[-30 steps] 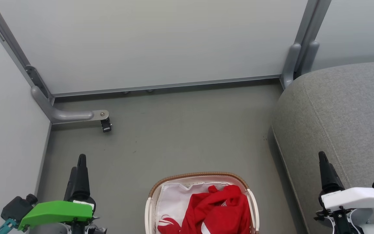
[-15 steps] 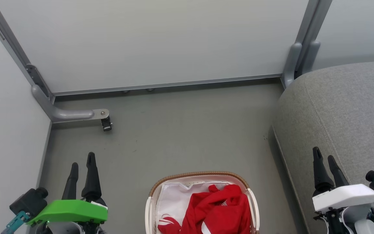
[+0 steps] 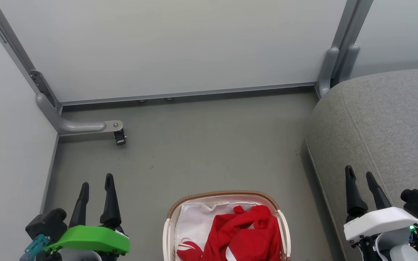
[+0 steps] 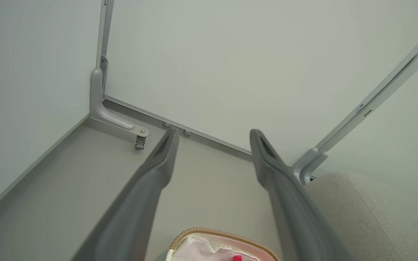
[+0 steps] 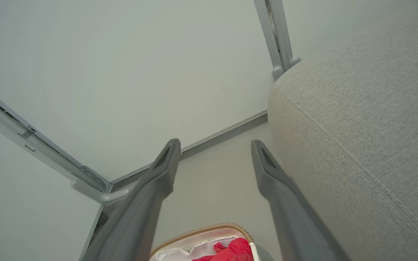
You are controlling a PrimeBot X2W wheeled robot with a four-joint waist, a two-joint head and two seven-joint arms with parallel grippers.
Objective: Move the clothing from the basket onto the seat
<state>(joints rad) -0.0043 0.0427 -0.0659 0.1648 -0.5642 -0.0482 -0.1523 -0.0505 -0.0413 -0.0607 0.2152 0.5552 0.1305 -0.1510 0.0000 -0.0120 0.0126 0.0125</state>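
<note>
The red clothing (image 3: 243, 233) lies bunched in the white basket (image 3: 223, 195) with a brown woven rim, at the bottom middle of the head view on the grey floor. A white liner shows at the basket's left. The grey seat (image 3: 386, 123) rises at the right. My left gripper (image 3: 96, 179) stands open at the lower left, well left of the basket, with nothing between its fingers. Over the seat's front edge at the lower right, my right gripper (image 3: 359, 172) is open and empty too. The basket rim (image 4: 212, 232) and clothing (image 5: 236, 248) peek in at the bottom of both wrist views.
Pale partition walls (image 3: 165, 47) close off the back and left. A grey metal foot with a small caster (image 3: 119, 137) juts onto the floor at the back left. Another grey post (image 3: 330, 69) stands beside the seat's back corner. Bare floor (image 3: 209, 145) lies beyond the basket.
Both grippers have turned so that their two fingers now show side by side. The left one has shifted right and slightly down, the right one left toward the basket. The clothing has not moved.
</note>
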